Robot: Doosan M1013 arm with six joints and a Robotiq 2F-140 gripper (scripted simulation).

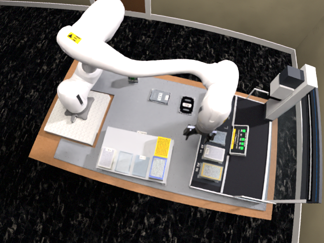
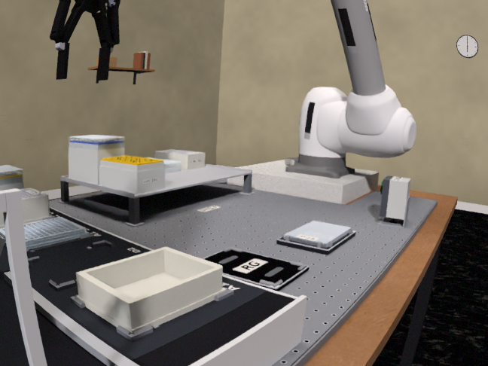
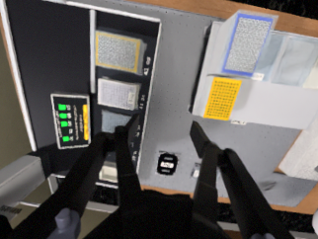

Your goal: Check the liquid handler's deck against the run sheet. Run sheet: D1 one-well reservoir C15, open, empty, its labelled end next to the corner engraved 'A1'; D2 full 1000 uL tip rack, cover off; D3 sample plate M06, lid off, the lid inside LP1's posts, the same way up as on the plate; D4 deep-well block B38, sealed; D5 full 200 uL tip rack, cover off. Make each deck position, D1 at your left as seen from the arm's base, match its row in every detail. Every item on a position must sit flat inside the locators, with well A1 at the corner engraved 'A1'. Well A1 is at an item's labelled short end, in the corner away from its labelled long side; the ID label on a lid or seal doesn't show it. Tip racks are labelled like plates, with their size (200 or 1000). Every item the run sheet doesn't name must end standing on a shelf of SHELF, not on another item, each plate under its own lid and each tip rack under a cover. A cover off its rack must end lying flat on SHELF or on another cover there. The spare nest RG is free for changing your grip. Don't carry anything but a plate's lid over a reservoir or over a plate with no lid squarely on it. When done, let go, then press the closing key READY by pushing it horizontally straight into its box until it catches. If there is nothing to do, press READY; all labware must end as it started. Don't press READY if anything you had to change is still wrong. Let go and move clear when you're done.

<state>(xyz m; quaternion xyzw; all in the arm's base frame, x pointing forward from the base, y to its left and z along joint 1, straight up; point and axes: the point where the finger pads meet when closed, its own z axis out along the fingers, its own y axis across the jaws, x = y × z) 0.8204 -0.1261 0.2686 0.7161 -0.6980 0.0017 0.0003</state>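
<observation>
My gripper [image 1: 200, 136] hangs high over the deck's near edge, by the bare second position, open and empty; it also shows in the side view [image 2: 81, 72] and the wrist view [image 3: 165, 125]. The open white reservoir [image 2: 149, 282] sits in the first position. The clear sample plate [image 1: 219, 137] is in the third, a white block [image 1: 214, 153] in the fourth, and a yellow-rimmed rack [image 1: 211, 171], which looks covered, in the fifth. On the shelf stand an uncovered yellow tip rack [image 1: 163, 146] and a blue-rimmed covered rack [image 1: 158, 167]. A lid [image 1: 159, 96] lies in its posts.
The black RG nest [image 1: 187, 107] lies between the lid and the deck. The READY box [image 2: 394, 199] stands near the arm's base. A plate [image 1: 105, 156] and two flat covers [image 1: 124, 162] lie on the shelf's left. A panel with green lights [image 1: 239, 141] sits beside the deck positions.
</observation>
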